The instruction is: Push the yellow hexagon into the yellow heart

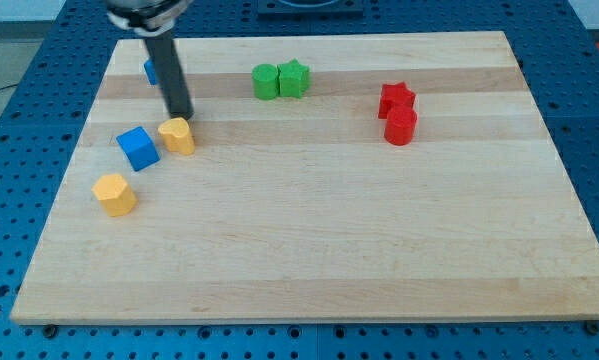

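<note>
A yellow hexagon (114, 194) lies near the board's left edge. A yellow heart (178, 135) lies up and to the right of it, a short gap apart. My tip (183, 117) rests on the board just above the heart's top edge, touching it or nearly so. The rod leans up to the view's top left. The tip is well away from the hexagon.
A blue cube (137, 148) sits just left of the heart, between it and the hexagon. Another blue block (150, 70) is partly hidden behind the rod. Two green blocks (279, 80) sit together at top centre. A red star (396, 98) and another red block (401, 127) sit at right.
</note>
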Robot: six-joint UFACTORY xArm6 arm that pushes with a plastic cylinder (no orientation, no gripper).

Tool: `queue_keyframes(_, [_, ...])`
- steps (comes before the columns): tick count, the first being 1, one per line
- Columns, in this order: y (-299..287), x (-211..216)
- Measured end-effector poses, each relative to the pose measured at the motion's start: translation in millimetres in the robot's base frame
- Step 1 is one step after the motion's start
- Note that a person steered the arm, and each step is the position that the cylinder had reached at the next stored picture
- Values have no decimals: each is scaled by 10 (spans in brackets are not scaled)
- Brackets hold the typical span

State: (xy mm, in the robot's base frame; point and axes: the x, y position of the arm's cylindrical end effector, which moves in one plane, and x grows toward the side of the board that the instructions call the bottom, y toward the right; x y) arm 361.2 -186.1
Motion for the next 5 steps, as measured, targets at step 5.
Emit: queue_keyframes(5, [-3,1905])
